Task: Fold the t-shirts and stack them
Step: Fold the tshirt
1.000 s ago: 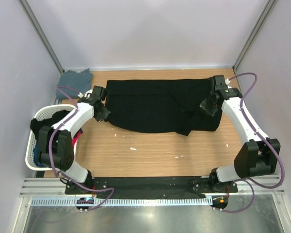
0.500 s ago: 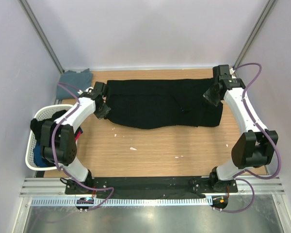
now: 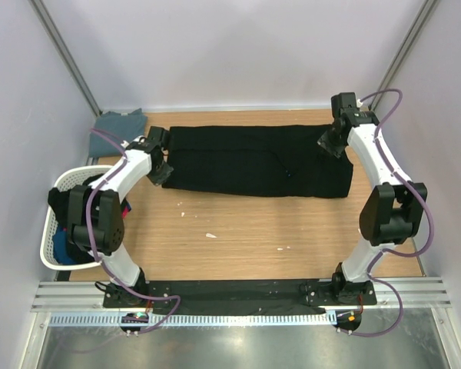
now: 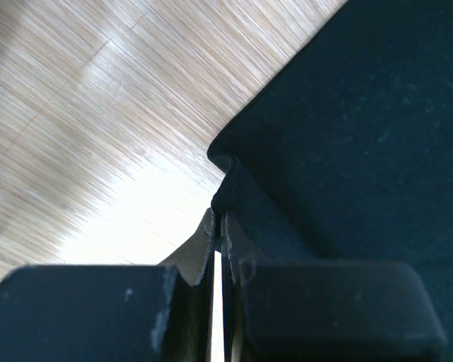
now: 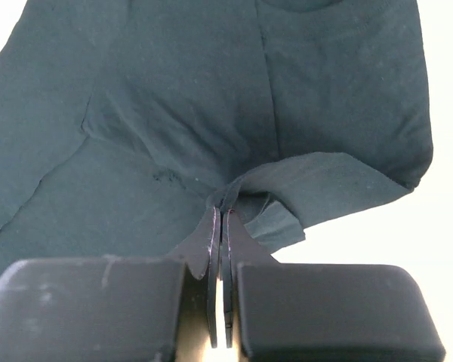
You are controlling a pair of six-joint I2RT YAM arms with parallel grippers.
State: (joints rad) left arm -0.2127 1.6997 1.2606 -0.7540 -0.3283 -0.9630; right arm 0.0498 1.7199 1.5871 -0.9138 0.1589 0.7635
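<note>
Black t-shirt (image 3: 257,161): soft, light, limp cloth, so by my judgement it has no stiffness, sags wherever unsupported, and drags rather than slides on the wood. Best hold = corners or hem edges, two pts at once, pinching through all layers, since a single layer would peel off the fold. Not fragile; main risk is a layer slipping out of a thin pinch.

Near → far:
- Table (image 3: 238,231): wood in front of the shirt, a few pale specks on it.
- White laundry basket (image 3: 50,223) at near left, beside the left arm, w/ dark and coloured cloth inside.
- Shirt lies across the mid-to-far table as a long flat band, left-right, near edge roughly straight.
- Left gripper (image 4: 217,222): at the band's left end, near corner. Jaws almost together, only a sliver of gap, w/ the cloth corner nipped at the very tips — a shallow hold.
- Right gripper (image 5: 223,207): at the right end, a bit further back than the left. Jaws pressed together on a small raised pucker of black cloth; a loose flap curls just beside the tips.
- Slate grey-blue t-shirt (image 3: 119,123): folded fairly flat at the far left corner, apart from both grippers, just left of the black one's far corner. Can't tell if they touch.
</note>
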